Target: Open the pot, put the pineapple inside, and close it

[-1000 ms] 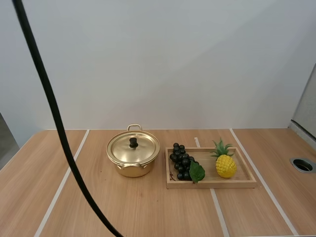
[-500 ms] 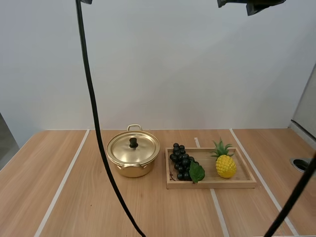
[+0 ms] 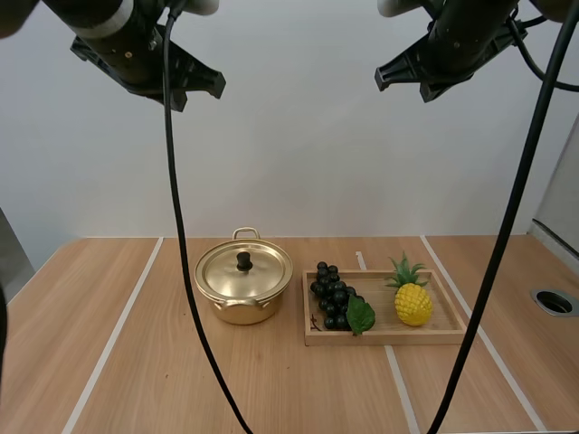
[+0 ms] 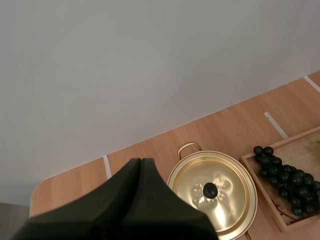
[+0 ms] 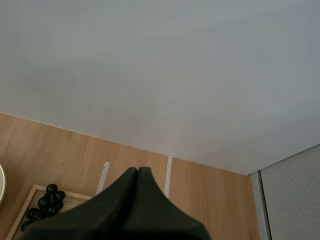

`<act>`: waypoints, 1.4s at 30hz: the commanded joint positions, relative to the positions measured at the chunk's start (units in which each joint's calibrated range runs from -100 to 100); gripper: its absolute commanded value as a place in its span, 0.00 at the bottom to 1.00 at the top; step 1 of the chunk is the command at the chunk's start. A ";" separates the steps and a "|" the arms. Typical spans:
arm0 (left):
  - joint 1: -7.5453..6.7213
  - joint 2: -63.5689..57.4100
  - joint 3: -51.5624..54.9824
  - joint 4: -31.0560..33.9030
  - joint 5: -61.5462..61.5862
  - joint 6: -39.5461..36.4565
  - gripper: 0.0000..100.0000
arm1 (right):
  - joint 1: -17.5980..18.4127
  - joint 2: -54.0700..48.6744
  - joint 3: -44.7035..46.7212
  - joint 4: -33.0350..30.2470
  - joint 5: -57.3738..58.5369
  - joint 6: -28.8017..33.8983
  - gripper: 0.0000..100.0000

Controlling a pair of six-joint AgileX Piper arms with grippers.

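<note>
While lidded round gold metal pot [image 3: 242, 303] and yellow pineapple [image 3: 413, 304] sat untouched, left gripper [image 4: 141, 162] and right gripper [image 5: 137, 171] hung high, closed, empty, likely pre-approach.

Pot [image 3: 237, 310] and lid [image 3: 261, 274] are read as polished gold; knob [image 3: 244, 261] black. Pineapple [image 3: 413, 305]: yellow body, green crown [image 3: 406, 271]; a criss-cross skin pattern is suggested, not clearly resolved. Grapes [image 3: 331, 295] are seen as near-black, with one green leaf [image 3: 361, 315]. Tray [image 3: 389, 336]: pale wood. Table [image 3: 271, 380]: warm wood grain, crossed by pale stripes [image 3: 113, 336]. Left gripper [image 4: 140, 161] and right gripper [image 5: 137, 170] are rendered matte black.
</note>
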 commanded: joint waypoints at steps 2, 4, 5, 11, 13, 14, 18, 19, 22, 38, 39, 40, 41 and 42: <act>0.10 3.74 7.55 -2.58 0.00 1.82 0.00 | -0.23 -0.57 10.26 -0.26 0.00 -0.82 0.00; 0.10 5.10 9.94 -2.81 0.00 2.31 0.00 | -0.23 -0.57 13.96 -0.26 0.00 -0.92 0.00; 0.10 6.02 11.20 -3.08 0.00 2.82 0.00 | -0.23 -0.57 15.96 -0.26 0.00 -1.15 0.00; 0.10 9.44 16.40 -6.40 0.00 5.70 0.00 | -0.23 -0.57 25.22 -0.26 0.00 -1.53 0.00; 0.10 10.15 17.38 -8.76 0.00 7.07 0.00 | -0.23 -0.57 27.14 -0.26 -0.60 -1.53 0.00; 0.10 10.52 17.84 -9.91 0.00 7.58 0.00 | -0.23 -0.57 28.24 -0.26 -1.85 -1.53 0.00; 0.10 11.64 18.69 -12.97 0.00 8.77 0.14 | -0.23 -0.57 30.27 -0.26 -3.86 -1.53 0.00; 0.10 11.92 18.75 -12.97 0.00 9.15 0.20 | -0.23 -0.57 30.61 -0.26 -3.86 -1.53 0.00; 0.10 13.23 18.86 -13.08 0.00 9.66 0.45 | -0.23 -0.57 30.62 -0.26 -4.25 -1.53 0.00; 0.10 21.97 24.41 -16.61 0.00 12.03 0.77 | -0.23 -0.57 30.62 -0.26 -5.18 -2.49 0.00; 0.10 22.43 24.41 -17.36 0.00 12.31 0.77 | -0.23 -0.57 30.62 -0.26 -5.18 -2.49 0.00; 0.10 22.82 24.41 -17.81 0.00 12.98 0.77 | -0.23 -0.57 30.62 -0.26 -5.18 -2.49 0.00; -0.06 23.35 24.41 -18.11 0.00 13.11 0.77 | -0.23 -0.57 30.62 -0.26 -5.40 -2.49 0.00; -0.17 23.77 24.56 -18.19 0.00 13.11 0.77 | -0.23 -0.57 30.62 -0.26 -5.40 -2.49 0.00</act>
